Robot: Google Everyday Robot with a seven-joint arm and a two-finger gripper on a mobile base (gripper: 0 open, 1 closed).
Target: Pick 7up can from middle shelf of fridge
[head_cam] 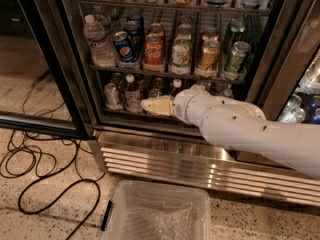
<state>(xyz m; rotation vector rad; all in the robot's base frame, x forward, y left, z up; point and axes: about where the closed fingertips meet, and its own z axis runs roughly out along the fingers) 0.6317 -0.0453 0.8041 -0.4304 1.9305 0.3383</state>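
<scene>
While the gripper (148, 105) is held low at the front of the fridge (70, 84), level with a rack of small bottles (132, 91), the 7up can (180, 58) is found above it and slightly to its right. The can is stood upright on the middle shelf (165, 74), well apart from the gripper. How far the gripper is open cannot be told, and nothing is seen held in it. Almost straight above the gripper a red cola can (153, 51) is set just beside the 7up can. Farther up and to the gripper's left, a blue Pepsi can (122, 46) and a clear water bottle (95, 41) are lined along the same rack. Up and to the gripper's right, a gold-tan can (209, 56) and a tilted pale green can (236, 59) are placed. The shelf's wire front edge is seen between gripper and can. A white arm (240, 129) is extended from the gripper's right, above the ribbed steel grille (165, 161). Below the gripper a clear plastic bin (160, 214) is set on the speckled floor, with black cables (40, 169) looped to its lower left. The 7up can is shown with a pale silver-white body, green print and a shiny top.
</scene>
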